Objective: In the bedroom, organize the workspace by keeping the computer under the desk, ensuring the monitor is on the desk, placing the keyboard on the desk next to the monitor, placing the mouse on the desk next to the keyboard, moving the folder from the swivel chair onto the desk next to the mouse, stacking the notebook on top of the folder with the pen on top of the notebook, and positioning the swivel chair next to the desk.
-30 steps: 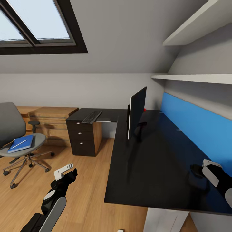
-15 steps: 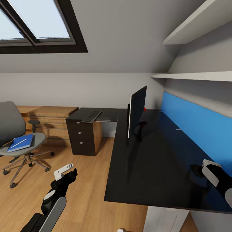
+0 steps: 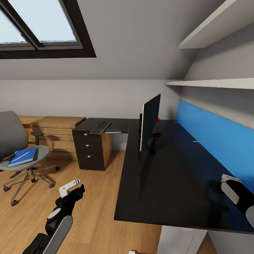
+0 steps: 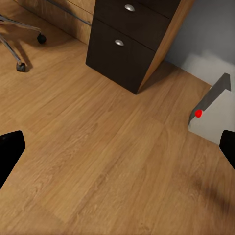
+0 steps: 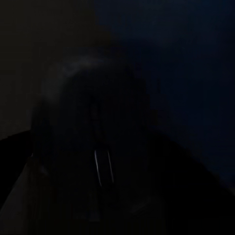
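Note:
The black desk (image 3: 169,176) runs along the blue back panel, and the monitor (image 3: 150,121) stands on it edge-on to me. On the desk's far wing over the drawers lies the keyboard (image 3: 100,127). At the left, the swivel chair (image 3: 14,141) carries the blue folder (image 3: 24,156) with the pen (image 3: 20,157) on top. The computer (image 4: 211,100) stands on the floor past the drawers. My left gripper (image 3: 76,188) (image 4: 117,152) hangs open over the floor. My right gripper (image 3: 216,186) hovers low over the desk by the blue panel. Its wrist view is nearly black, with a rounded shape (image 5: 98,147) I cannot identify.
A dark drawer unit (image 3: 90,150) stands under the desk's far wing, with a low light-wood shelf unit (image 3: 56,128) to its left. Two white wall shelves (image 3: 211,84) hang above the desk. Wood floor (image 3: 95,211) lies between chair and desk.
The whole view has shifted a hair; the arms and the things on the desk and chair stay as they were.

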`<state>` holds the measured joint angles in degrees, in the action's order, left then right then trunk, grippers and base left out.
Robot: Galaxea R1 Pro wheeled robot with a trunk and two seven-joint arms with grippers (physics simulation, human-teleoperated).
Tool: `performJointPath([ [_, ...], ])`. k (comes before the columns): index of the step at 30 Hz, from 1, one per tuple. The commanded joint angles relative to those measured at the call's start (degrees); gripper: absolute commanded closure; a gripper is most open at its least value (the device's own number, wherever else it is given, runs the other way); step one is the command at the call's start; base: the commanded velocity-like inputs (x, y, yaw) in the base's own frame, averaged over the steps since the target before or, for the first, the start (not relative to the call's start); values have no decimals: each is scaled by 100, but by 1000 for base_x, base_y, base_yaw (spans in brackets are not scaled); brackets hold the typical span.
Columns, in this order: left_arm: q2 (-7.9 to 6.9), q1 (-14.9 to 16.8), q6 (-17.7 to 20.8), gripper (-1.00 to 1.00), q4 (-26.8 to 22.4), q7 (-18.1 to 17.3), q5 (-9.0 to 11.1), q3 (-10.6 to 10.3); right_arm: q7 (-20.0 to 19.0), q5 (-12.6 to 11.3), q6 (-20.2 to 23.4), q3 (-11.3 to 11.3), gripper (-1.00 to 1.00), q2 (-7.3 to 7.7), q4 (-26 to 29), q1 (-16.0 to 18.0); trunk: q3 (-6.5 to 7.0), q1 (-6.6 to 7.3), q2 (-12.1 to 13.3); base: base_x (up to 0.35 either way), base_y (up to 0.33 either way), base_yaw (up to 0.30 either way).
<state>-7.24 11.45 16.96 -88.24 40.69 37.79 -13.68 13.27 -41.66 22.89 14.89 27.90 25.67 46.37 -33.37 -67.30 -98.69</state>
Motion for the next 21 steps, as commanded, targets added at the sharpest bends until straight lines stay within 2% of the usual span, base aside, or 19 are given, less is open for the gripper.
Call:
performJointPath([
  [1,-6,6,17,-100,-9,44,27,-12,53,-71,11,48,100,7,14,4,-7,0,-4,0,0,0],
  [15,-6,6,17,-100,0,44,31,-20,50,-71,-14,52,100,-36,60,4,-7,0,-4,0,0,0],
  [19,-6,6,17,-100,16,44,29,-19,74,-76,7,76,100,-34,722,4,-7,0,-4,0,0,0],
  [21,-6,6,17,-100,17,44,30,-19,77,-77,10,78,100,-34,785,4,-7,0,-4,0,0,0],
])
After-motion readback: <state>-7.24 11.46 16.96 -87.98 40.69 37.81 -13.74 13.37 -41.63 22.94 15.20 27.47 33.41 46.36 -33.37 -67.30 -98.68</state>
